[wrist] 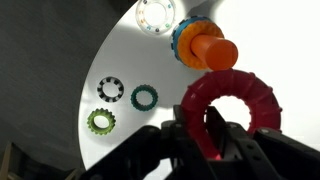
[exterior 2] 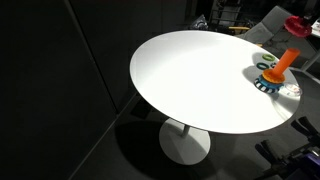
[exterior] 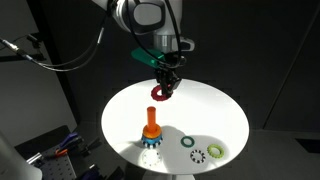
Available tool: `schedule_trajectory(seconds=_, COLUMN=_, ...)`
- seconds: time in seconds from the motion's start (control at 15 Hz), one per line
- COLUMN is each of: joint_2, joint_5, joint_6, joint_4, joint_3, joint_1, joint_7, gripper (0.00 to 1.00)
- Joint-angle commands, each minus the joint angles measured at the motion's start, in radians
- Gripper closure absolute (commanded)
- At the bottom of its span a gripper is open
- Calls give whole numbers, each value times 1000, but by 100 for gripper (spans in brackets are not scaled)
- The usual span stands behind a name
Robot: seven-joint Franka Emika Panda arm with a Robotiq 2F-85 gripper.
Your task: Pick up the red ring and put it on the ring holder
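Observation:
My gripper (exterior: 163, 88) is shut on the red ring (exterior: 159, 93) and holds it in the air above the round white table (exterior: 215, 105). In the wrist view the red ring (wrist: 232, 100) stands between the jaws (wrist: 205, 138), one finger through its hole. The ring holder (exterior: 150, 128), an orange peg on a blue-and-white toothed base, stands on the table below and in front of the gripper. It also shows in the wrist view (wrist: 205, 47) just beyond the ring, and at the table's right edge in an exterior view (exterior 2: 278, 70). The gripper is at the top right corner of that view.
A dark green ring (exterior: 187, 141), a white-black gear-like ring (exterior: 198, 154) and a yellow-green ring (exterior: 215, 151) lie near the table's front edge. In the wrist view they lie left of the jaws: dark green (wrist: 145, 97), white-black (wrist: 108, 88), yellow-green (wrist: 100, 122).

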Motion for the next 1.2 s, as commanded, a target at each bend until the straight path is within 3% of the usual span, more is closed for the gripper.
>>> schedule_trajectory(seconds=0.0, joint_2=-41, joint_5=-4, joint_6=-35, joint_4=-46, joint_3=-6, joint_1=5, joint_7=-9, gripper=91)
schedule_trajectory(seconds=1.13, joint_2=-4, joint_5=-55, joint_6=2, joint_4=-122, joint_3=-11, joint_1=4, joint_7=24, gripper=91)
